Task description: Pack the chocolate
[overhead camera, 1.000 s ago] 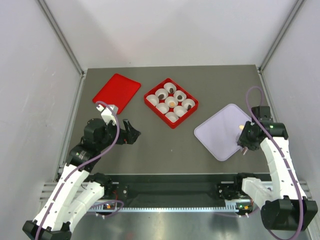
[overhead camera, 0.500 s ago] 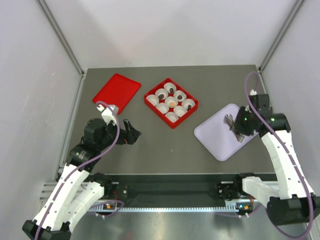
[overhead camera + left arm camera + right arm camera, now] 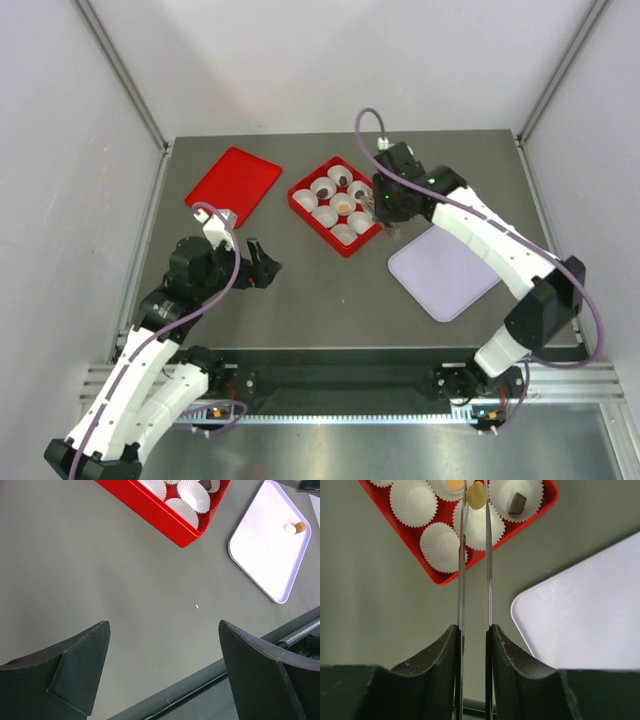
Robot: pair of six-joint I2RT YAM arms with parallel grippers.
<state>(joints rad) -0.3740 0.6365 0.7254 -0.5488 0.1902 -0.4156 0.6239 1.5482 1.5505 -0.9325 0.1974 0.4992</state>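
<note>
Right gripper (image 3: pixel 473 640) narrow, clamping tweezers (image 3: pixel 462 570); tan chocolate (image 3: pixel 476 496) at tips, over empty paper cup (image 3: pixel 475 527). Loose pinch could drop it off-cup. Left gripper (image 3: pixel 162 670) wide.

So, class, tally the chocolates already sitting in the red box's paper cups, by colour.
Dark chocolates: 4
Orange chocolate: 1
Total: 5
Not counted: the tan chocolate in the tweezers held by the right gripper.

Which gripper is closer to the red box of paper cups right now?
Right. The right gripper, holding a tan chocolate, is above the red box's cups; the left gripper sits well apart, off its near-left side.
</note>
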